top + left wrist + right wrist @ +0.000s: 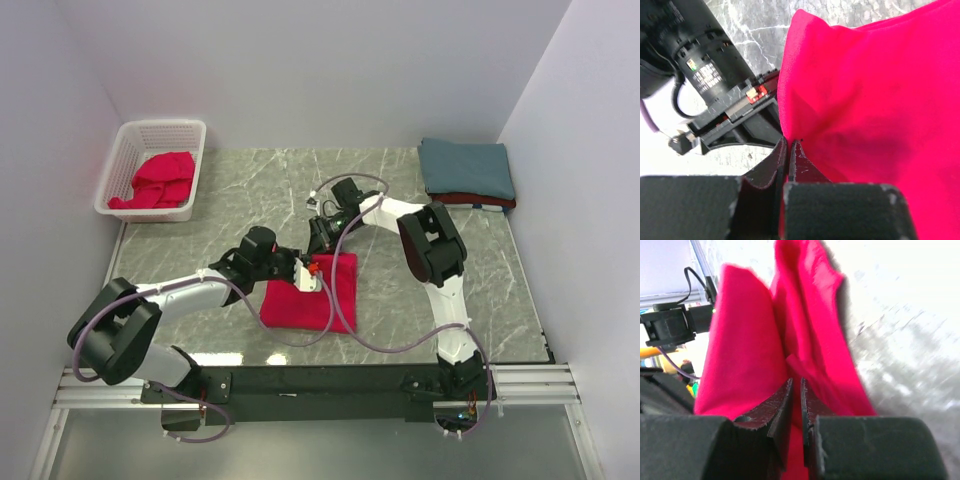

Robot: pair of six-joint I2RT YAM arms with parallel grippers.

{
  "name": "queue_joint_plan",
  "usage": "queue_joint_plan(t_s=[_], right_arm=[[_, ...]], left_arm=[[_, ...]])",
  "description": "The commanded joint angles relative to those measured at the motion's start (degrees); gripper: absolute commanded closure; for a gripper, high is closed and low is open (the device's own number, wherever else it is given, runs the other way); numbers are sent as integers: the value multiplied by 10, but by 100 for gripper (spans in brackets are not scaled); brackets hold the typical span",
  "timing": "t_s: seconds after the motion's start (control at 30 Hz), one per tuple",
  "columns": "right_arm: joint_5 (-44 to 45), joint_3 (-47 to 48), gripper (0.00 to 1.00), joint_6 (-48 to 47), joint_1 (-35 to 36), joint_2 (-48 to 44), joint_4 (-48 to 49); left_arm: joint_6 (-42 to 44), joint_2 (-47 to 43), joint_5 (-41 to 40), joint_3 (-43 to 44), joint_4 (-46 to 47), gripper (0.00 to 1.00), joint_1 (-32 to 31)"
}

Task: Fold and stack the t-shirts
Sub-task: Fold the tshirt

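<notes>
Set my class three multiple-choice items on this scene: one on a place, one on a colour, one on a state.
1. Where is the basket? A far left; B far right; C centre.
2. What colour is the top tee of the stack? A white; B teal; C yellow.
3. How is the left claw? A open wide; B shut on the middle tee; C holding the basket.
Answers: 1 A, it sits far left in the top view. 2 B, teal lies over dark red. 3 B, it pinches red cloth.
</notes>
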Motion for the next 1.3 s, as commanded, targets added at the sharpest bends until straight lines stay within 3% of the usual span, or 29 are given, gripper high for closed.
queue_joint_plan(t_s=[0.0,0.43,0.8,0.9,1.03,1.17,1.27], right_arm=[[-4,33,82,-27,-4,55,-39],[-29,-17,83,-5,-3,88,-2],[6,16,83,-36,-6,62,-44],[56,41,82,-55,-8,38,-68],[132,75,75,-72,-9,7,-99],[194,100,65,-113,-10,-28,-127],[236,125,58,-136,-14,-47,-151]], left_arm=[[20,-20,8,-9,45,100,-4],[21,11,-22,-10,132,100,-1],[26,75,-43,-8,182,99,4],[35,75,-42,-15,173,88,3],[34,62,-46,-15,159,64,3],[16,11,-27,-2,121,56,3],[-31,-46,2,27,39,52,5]])
